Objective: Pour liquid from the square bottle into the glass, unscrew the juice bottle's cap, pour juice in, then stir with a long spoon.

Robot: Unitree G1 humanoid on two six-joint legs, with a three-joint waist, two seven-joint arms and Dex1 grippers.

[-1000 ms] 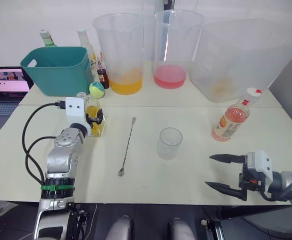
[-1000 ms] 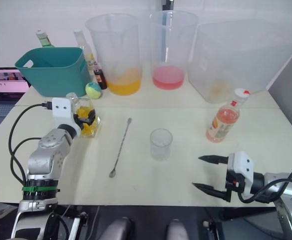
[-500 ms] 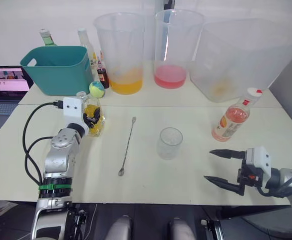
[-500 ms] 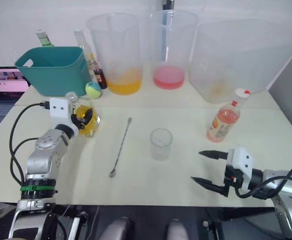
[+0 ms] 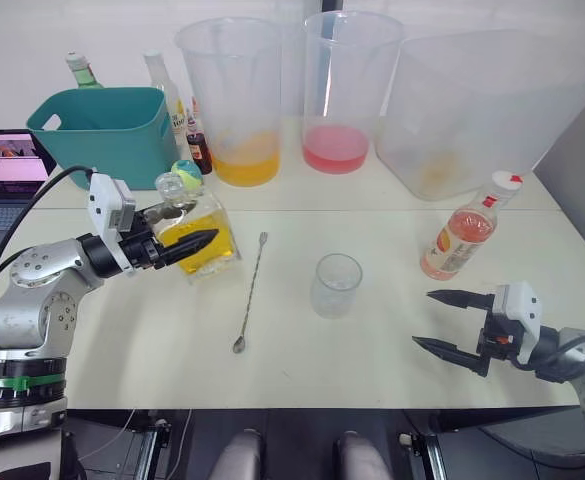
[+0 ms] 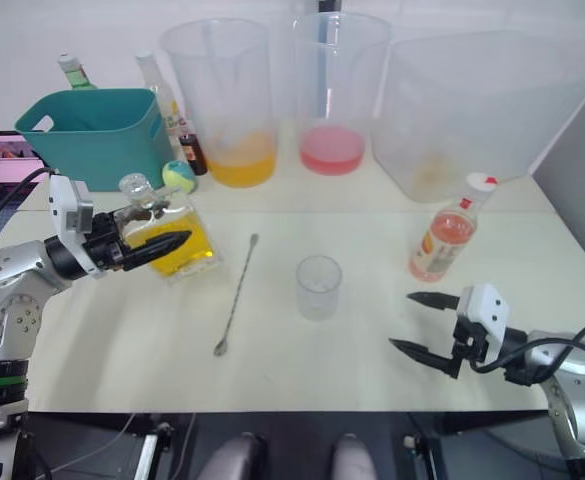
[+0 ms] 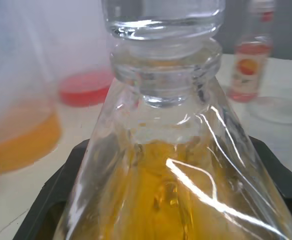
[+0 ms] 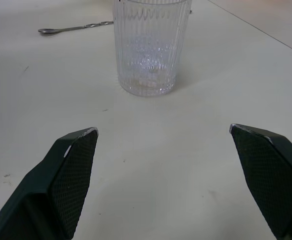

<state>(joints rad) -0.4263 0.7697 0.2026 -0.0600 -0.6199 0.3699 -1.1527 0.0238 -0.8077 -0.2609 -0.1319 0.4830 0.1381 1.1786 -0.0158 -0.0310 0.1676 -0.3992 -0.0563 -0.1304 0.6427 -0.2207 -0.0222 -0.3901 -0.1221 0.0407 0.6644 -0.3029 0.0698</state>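
Left gripper fingers clamped on the squat clear square bottle of yellow liquid, held tilted just above the worktop, stopper on. Small clear ribbed glass stands mid-worktop, well apart. Right gripper fingers spread wide, empty, near the glass. Risk: stopper blocks or drops into the glass on pouring; smooth flat sides may slip.

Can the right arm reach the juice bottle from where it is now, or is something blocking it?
Probably yes. The right tool is open and holds nothing, and the juice bottle stands upright just beyond it on bare table, with nothing between them.
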